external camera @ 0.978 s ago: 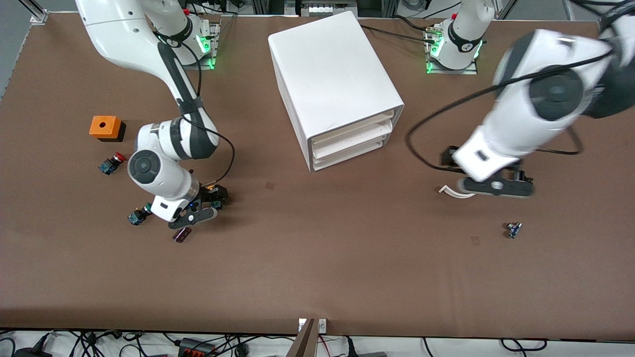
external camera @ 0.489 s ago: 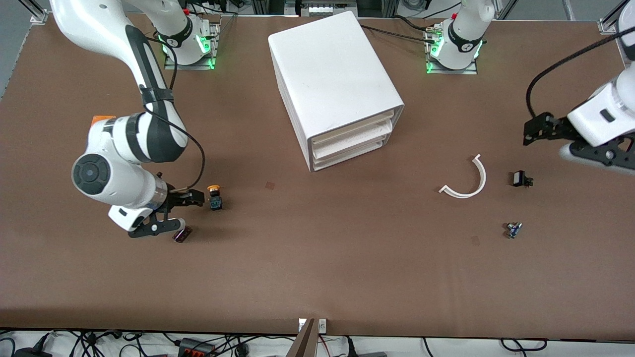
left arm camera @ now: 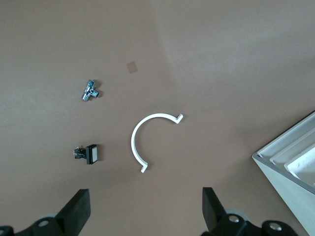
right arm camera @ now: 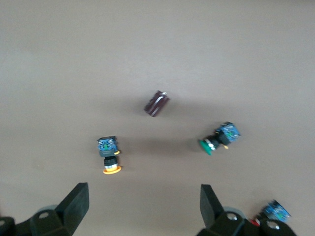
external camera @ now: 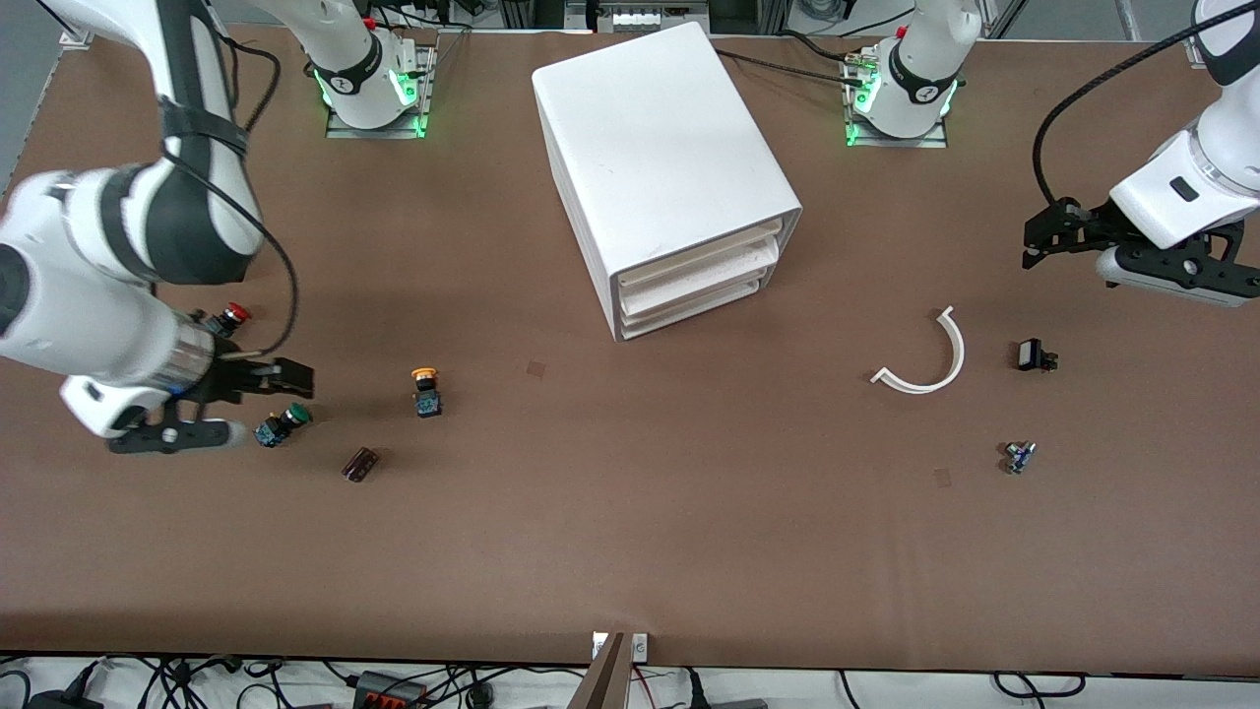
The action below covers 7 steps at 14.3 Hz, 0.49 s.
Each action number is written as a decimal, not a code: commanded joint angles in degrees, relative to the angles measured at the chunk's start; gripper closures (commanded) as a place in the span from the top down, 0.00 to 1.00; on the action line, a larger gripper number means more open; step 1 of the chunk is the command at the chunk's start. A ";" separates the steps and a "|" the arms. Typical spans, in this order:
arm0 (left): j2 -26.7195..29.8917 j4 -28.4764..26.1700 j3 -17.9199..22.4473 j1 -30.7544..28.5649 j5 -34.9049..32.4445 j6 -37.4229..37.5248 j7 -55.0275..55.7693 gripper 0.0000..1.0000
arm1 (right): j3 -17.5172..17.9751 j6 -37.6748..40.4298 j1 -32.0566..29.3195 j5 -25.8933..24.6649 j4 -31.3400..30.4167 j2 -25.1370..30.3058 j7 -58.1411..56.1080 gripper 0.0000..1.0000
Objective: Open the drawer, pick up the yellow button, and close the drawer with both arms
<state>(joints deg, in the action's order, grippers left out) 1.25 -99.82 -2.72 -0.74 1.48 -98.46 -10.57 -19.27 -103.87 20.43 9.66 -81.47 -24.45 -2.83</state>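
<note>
The white cabinet (external camera: 669, 167) stands in the middle of the table, and its top drawer (external camera: 701, 256) is shut like the two below it. The button (external camera: 425, 390), orange-yellow capped, lies on the bare mat toward the right arm's end; the right wrist view shows the button (right arm camera: 109, 155) too. My right gripper (external camera: 175, 434) hangs open and empty over the mat beside a green-capped button (external camera: 279, 425). In its own view the right gripper (right arm camera: 143, 204) holds nothing. My left gripper (external camera: 1176, 279) hovers open and empty at the left arm's end, and its own view shows the left gripper (left arm camera: 146, 211) over the mat with the white curved strip, the small black part and the metal fitting.
A red-capped button (external camera: 224, 320) and a dark cylinder (external camera: 360, 464) lie near the right gripper. A white curved strip (external camera: 925, 359), a small black part (external camera: 1034, 355) and a metal fitting (external camera: 1019, 456) lie toward the left arm's end. The cabinet corner (left arm camera: 290, 167) shows in the left wrist view.
The right gripper has swung away from the button toward its end of the table, leaving the button on the mat. The left arm has pulled back off the white strip toward its end.
</note>
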 commanded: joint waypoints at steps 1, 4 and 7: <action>1.48 -0.56 1.14 0.83 1.07 -0.51 -0.32 1.00 | -2.34 4.98 0.13 0.36 3.32 1.42 0.72 1.00; 0.07 1.55 1.23 0.74 1.16 -0.07 0.73 1.00 | -5.50 10.34 0.14 0.53 7.80 1.42 0.63 1.00; 0.33 1.91 1.32 0.57 0.98 5.19 0.73 1.00 | -6.48 11.41 -0.48 0.62 9.66 3.25 0.63 1.00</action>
<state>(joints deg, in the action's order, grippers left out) 1.43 -99.01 -2.24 -0.67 1.66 -96.79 -10.18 -25.29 -94.30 20.37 9.67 -73.73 -22.55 -2.82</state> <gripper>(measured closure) 0.000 0.000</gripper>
